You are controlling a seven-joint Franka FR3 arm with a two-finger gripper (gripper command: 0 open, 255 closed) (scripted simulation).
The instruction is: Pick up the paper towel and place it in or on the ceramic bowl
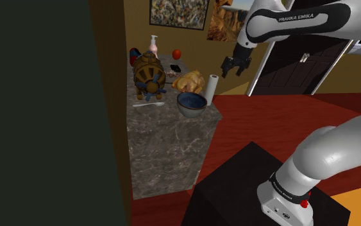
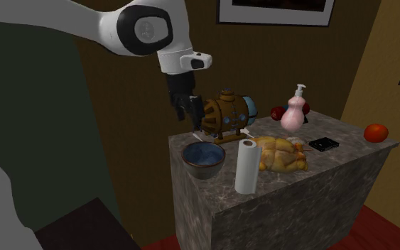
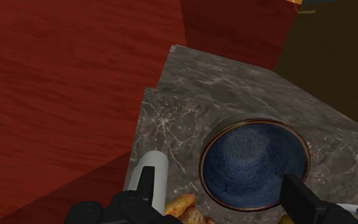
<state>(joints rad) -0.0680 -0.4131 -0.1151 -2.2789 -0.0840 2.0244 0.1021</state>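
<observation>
Down below the claw, paper towel beside bowl.

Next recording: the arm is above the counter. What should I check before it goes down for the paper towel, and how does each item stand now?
1. Black two-finger gripper open and empty: ok, its fingers stand apart and hold nothing.
2. White paper towel roll upright: ok, it stands near the edge of the grey marbled counter.
3. Round dark blue bowl empty: ok.
4. Roll centred between the fingers: not ok. In the wrist view it lies by one finger, off the middle.
5. Roll clear of the yellow roast chicken: cannot tell, they overlap in view.
</observation>
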